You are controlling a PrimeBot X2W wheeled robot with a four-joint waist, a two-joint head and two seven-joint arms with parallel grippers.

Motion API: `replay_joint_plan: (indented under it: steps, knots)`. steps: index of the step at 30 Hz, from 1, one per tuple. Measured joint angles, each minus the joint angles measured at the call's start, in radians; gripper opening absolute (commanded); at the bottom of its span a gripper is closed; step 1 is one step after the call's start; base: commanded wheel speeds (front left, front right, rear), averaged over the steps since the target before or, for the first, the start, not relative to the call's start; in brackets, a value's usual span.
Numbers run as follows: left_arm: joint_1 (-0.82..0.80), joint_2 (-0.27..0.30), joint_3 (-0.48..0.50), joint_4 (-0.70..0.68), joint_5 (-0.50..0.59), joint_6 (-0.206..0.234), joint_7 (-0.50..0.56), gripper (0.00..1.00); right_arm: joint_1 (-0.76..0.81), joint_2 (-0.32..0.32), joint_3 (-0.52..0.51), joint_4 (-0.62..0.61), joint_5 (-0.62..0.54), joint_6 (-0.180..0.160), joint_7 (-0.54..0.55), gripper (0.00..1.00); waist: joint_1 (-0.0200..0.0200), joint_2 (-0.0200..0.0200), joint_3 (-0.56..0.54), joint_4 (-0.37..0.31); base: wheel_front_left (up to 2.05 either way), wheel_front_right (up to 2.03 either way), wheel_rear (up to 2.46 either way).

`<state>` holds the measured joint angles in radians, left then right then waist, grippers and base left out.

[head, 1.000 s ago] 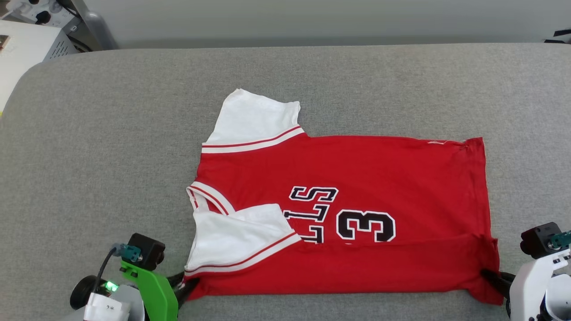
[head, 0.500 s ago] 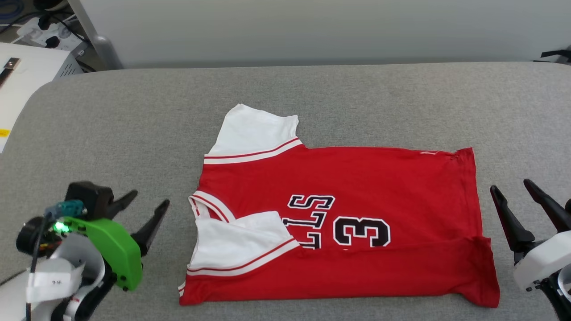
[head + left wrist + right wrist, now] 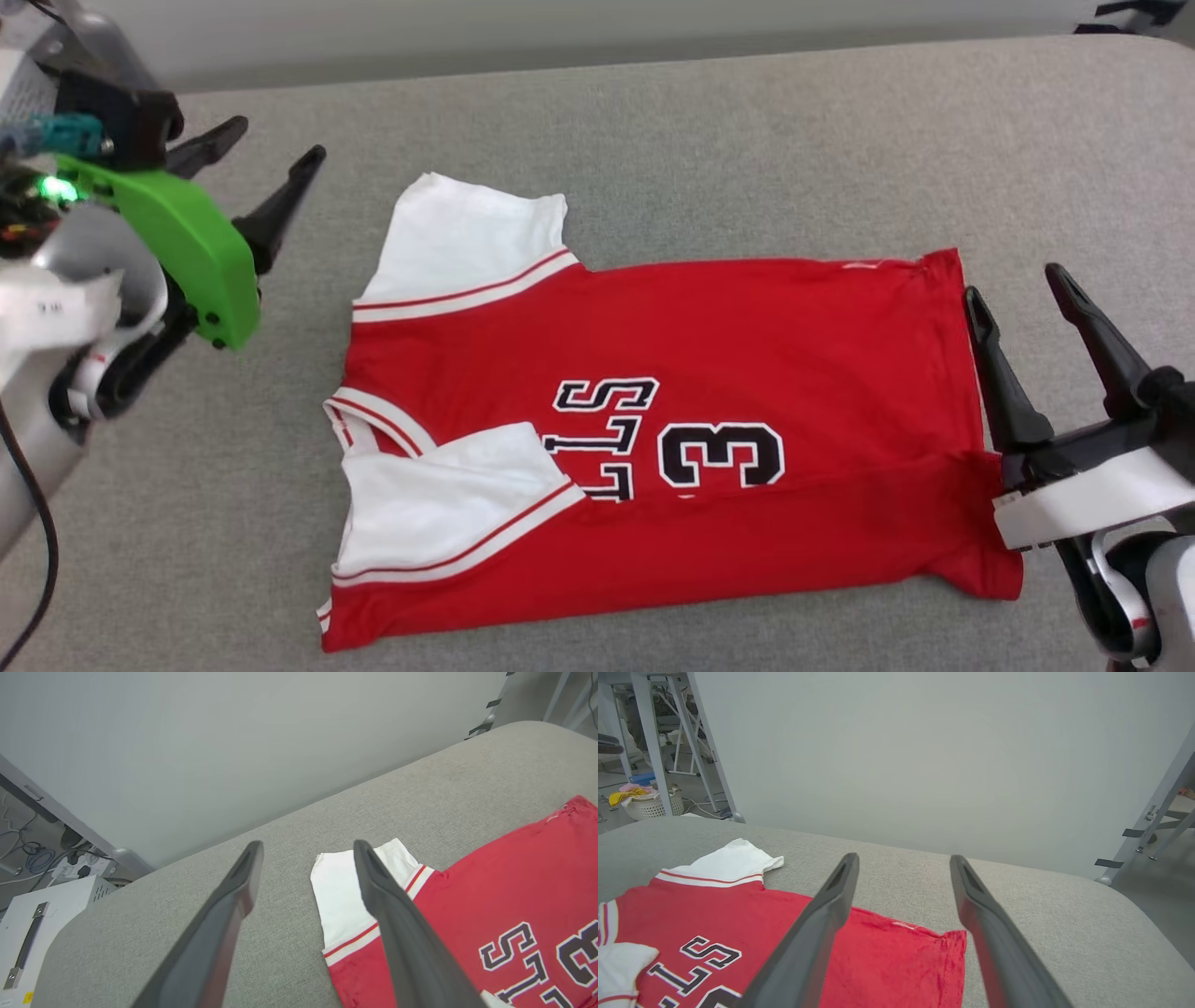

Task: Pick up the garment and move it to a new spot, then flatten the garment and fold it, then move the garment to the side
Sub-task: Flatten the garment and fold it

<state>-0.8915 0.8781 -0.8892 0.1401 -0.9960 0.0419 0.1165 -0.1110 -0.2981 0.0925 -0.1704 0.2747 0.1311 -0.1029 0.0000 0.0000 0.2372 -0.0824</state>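
Garment [image 3: 728, 355]: red jersey, near edge folded over, laid flat on grey bench [image 3: 747, 140]. Left hand [image 3: 278, 140]: spread wide, empty, near sleeve. Right hand [image 3: 1013, 283]: spread wide, empty, beside hem.

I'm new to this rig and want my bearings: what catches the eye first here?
A red jersey-style T-shirt with white short sleeves lies centred on the grey fabric surface, its near side folded in. The left gripper, open, hovers off the collar end; the right gripper, open, stands at the hem end, neither holding cloth.
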Motion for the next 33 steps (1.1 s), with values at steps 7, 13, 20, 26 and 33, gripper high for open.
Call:
replay_joint_plan:
  steps: [7,13,20,26,33]
  knots:
    - [-0.207,-0.024,-0.035,0.151,-0.055,-0.099,0.328,1.00,-0.065,0.020,0.051,-0.009,-0.008,0.000,-0.012,1.00,0.0000,0.0000,0.099,-0.056,0.00,0.00,0.00]
    - [-0.350,-0.061,-0.080,0.223,-0.080,-0.128,0.583,1.00,-0.118,0.022,0.068,0.005,-0.008,0.000,-0.030,1.00,0.0001,0.0000,0.187,-0.099,0.00,0.00,0.00]
    - [-0.451,-0.110,-0.142,0.300,-0.048,-0.148,0.708,1.00,-0.193,0.027,0.121,0.042,-0.008,0.000,-0.056,1.00,0.0001,0.0000,0.283,-0.139,0.00,0.00,0.00]
    - [-0.479,-0.122,-0.187,0.377,-0.002,-0.159,0.735,1.00,-0.242,0.028,0.150,0.077,-0.002,0.000,-0.075,1.00,0.0002,0.0000,0.347,-0.173,0.00,0.00,0.00]
    - [-0.509,-0.115,-0.211,0.389,-0.002,-0.169,0.747,0.00,-0.243,0.024,0.147,0.105,0.005,0.000,-0.088,1.00,0.0001,0.0000,0.370,-0.190,0.00,0.00,0.00]
